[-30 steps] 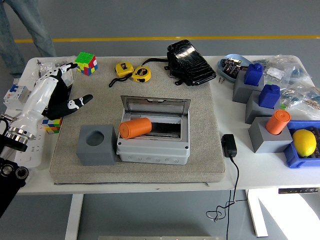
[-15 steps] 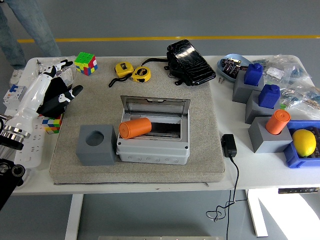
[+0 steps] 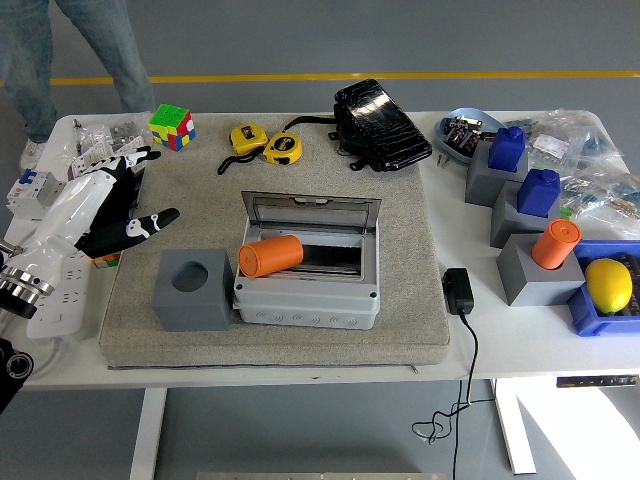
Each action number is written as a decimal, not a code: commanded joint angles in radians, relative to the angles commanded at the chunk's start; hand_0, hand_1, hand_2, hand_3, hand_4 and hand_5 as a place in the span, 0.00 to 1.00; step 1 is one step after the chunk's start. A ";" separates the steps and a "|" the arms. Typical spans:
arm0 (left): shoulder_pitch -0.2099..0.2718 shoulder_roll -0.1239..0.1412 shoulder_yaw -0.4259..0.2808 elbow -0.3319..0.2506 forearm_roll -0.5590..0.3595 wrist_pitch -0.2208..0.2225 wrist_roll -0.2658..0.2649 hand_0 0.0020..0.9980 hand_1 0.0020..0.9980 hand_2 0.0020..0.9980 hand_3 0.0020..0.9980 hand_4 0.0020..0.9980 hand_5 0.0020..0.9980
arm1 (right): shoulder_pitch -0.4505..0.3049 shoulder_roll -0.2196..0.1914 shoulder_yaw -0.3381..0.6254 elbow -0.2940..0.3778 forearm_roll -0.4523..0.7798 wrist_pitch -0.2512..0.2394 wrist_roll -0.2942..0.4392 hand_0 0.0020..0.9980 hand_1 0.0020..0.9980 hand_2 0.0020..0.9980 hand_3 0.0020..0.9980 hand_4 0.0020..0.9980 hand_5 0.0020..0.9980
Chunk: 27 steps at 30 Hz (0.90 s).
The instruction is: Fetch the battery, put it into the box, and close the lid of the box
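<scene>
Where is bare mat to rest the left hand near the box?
Bare mat lies behind the gray cube, between the left hand and the box, and right of the box. The table's right end is crowded.

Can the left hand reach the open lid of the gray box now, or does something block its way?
Probably yes. The left hand is open, holding nothing, and only bare mat lies between it and the lid.

Person [image 3: 75, 50] cropped above the legs.
</scene>
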 joint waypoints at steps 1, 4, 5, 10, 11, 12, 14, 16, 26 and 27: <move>0.005 0.003 -0.002 -0.002 0.001 0.000 0.001 0.93 0.94 0.93 0.89 1.00 0.84 | 0.000 0.000 -0.001 0.000 0.000 0.000 0.000 0.86 0.81 0.78 0.84 1.00 1.00; 0.019 0.009 -0.009 -0.010 0.016 -0.001 0.009 0.93 0.94 0.93 0.88 1.00 0.82 | 0.001 0.000 -0.001 0.000 0.000 0.000 0.000 0.86 0.81 0.78 0.84 1.00 1.00; 0.027 0.014 -0.012 -0.015 0.020 0.000 0.011 0.93 0.94 0.93 0.88 1.00 0.82 | 0.000 -0.001 -0.006 0.000 0.005 0.000 0.001 0.86 0.81 0.78 0.84 1.00 1.00; 0.039 0.016 -0.020 -0.015 0.005 0.005 0.011 0.94 0.95 0.90 0.79 1.00 0.86 | 0.000 -0.001 -0.003 0.000 0.002 -0.001 0.000 0.86 0.81 0.78 0.84 1.00 1.00; 0.041 0.015 -0.019 -0.014 0.004 0.008 0.011 0.94 0.95 0.90 0.79 1.00 0.86 | 0.000 -0.001 -0.002 0.000 0.001 0.000 0.000 0.86 0.81 0.78 0.84 1.00 1.00; 0.042 0.014 -0.018 -0.014 0.003 0.009 0.011 0.94 0.95 0.90 0.79 1.00 0.86 | 0.000 -0.001 -0.001 0.000 0.001 0.000 0.000 0.86 0.81 0.78 0.84 1.00 1.00; 0.042 0.012 -0.013 -0.013 0.008 0.009 0.015 0.94 0.95 0.90 0.79 1.00 0.86 | 0.001 -0.001 0.000 0.000 0.001 -0.001 0.000 0.86 0.81 0.78 0.84 1.00 1.00; 0.040 0.010 -0.010 -0.015 0.027 0.008 0.025 0.95 0.95 0.93 0.84 1.00 0.83 | 0.002 -0.002 -0.001 0.000 0.002 -0.001 0.001 0.86 0.81 0.78 0.84 1.00 1.00; 0.022 -0.008 0.009 -0.013 0.165 0.011 0.096 0.97 0.97 0.96 0.91 1.00 0.52 | 0.007 0.000 0.002 0.000 0.003 -0.001 0.001 0.86 0.81 0.78 0.84 1.00 1.00; 0.020 -0.011 0.011 -0.012 0.169 0.013 0.100 1.00 1.00 0.99 0.97 1.00 0.44 | 0.007 0.000 0.003 0.000 0.002 -0.002 0.001 0.86 0.81 0.78 0.84 1.00 1.00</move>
